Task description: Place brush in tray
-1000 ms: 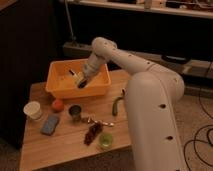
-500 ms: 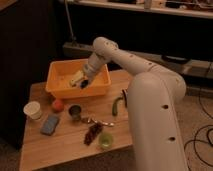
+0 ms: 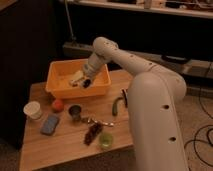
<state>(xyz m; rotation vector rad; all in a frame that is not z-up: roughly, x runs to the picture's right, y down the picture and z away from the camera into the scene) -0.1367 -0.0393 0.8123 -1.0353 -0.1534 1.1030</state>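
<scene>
Brush not discernible; claw (image 3: 80, 81), spread wide, still hangs over the tray (image 3: 55, 89).

Reaching forward and down from the bulky white shoulder in the foreground, bending at the elbow near the top, and hanging the gripper (image 3: 81, 81) low at the arm's far end (fingers standing spread apart).

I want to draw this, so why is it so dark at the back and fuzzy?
In the camera view, warm light falls on the table and the yellow tray, while the room behind stays in shadow; the whole picture is soft, so small things blur; the gripper hangs open over the tray, its edges smeared.
</scene>
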